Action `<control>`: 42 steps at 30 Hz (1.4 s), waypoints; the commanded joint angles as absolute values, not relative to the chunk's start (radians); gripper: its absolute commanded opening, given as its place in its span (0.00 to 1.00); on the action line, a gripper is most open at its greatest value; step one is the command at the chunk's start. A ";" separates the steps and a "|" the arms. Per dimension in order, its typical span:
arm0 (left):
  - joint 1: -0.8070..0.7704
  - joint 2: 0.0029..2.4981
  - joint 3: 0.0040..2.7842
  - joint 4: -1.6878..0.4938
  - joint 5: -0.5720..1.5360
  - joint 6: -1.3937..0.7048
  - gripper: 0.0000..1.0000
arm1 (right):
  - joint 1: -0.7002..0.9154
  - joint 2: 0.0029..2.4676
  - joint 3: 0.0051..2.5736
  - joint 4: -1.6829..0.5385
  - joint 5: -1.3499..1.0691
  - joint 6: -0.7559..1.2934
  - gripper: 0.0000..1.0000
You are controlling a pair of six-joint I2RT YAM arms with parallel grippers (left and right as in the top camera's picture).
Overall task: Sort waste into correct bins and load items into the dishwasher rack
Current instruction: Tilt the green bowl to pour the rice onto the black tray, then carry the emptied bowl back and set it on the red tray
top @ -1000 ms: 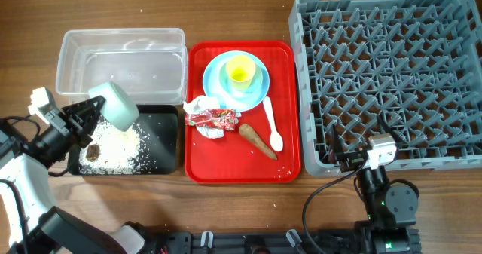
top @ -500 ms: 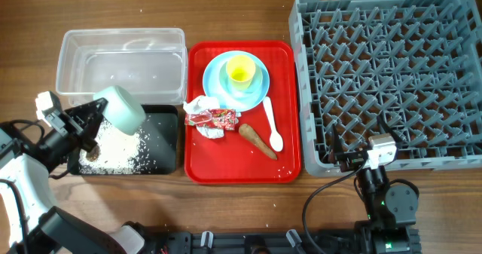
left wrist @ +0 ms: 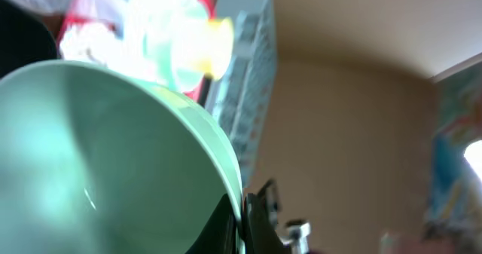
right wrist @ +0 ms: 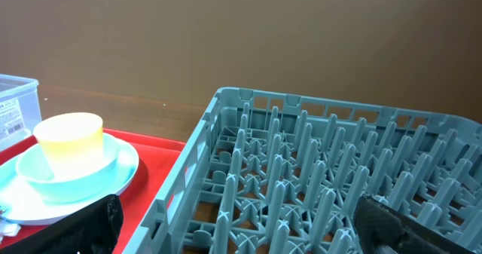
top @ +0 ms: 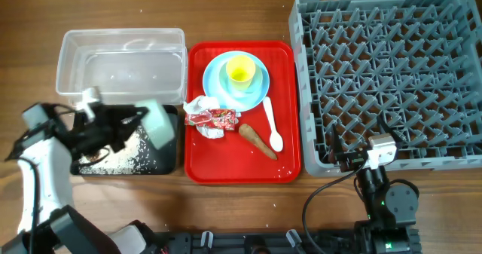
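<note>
Your left hand [top: 134, 123] is clenched on the rim of the pale green bowl [top: 160, 123]. The bowl hangs tipped on its side over the right end of the black tub [top: 170, 157]. Whitish rice-like crumbs [top: 120, 157] lie scattered on the tub's floor beneath your arm. The clear tub [top: 120, 58] stands just behind the black one.

The flat red tray [top: 226, 172] lies just right of both tubs, with its left edge close to the bowl you hold. Nearest to the bowl on the tray is the crumpled white tissue [top: 199, 105], touching the red-and-white wrapper [top: 222, 120]. The brown sausage-like piece [top: 258, 140] and the white plastic spoon [top: 272, 124] lie further right. At the tray's far side the yellow cup [top: 240, 71] sits in the small light blue bowl [top: 254, 84], on the light blue plate [top: 211, 77].

Your right hand [right wrist: 237, 216] is released wide, held up over the near left corner of the dishwasher rack [top: 392, 65]. The rack's pegged floor lies below and ahead of its fingers.
</note>
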State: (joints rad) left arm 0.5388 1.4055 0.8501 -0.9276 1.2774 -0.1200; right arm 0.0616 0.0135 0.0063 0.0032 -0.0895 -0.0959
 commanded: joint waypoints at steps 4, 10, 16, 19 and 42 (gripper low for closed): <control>0.285 1.379 0.849 -0.860 1.029 -0.225 0.04 | 0.059 0.002 0.005 0.006 -0.102 -0.105 1.00; 0.046 1.323 0.849 -0.792 0.752 -0.407 0.04 | 0.059 0.002 0.005 0.006 -0.102 -0.105 1.00; -0.194 1.296 0.849 -0.722 0.534 -0.582 0.04 | 0.059 0.002 0.005 0.006 -0.102 -0.105 1.00; -0.349 1.296 0.849 -0.701 0.345 -0.665 0.04 | 0.059 0.002 0.005 0.006 -0.102 -0.105 1.00; -0.765 1.407 0.897 -0.586 -0.111 -0.846 0.63 | 0.059 0.002 0.005 0.006 -0.102 -0.105 1.00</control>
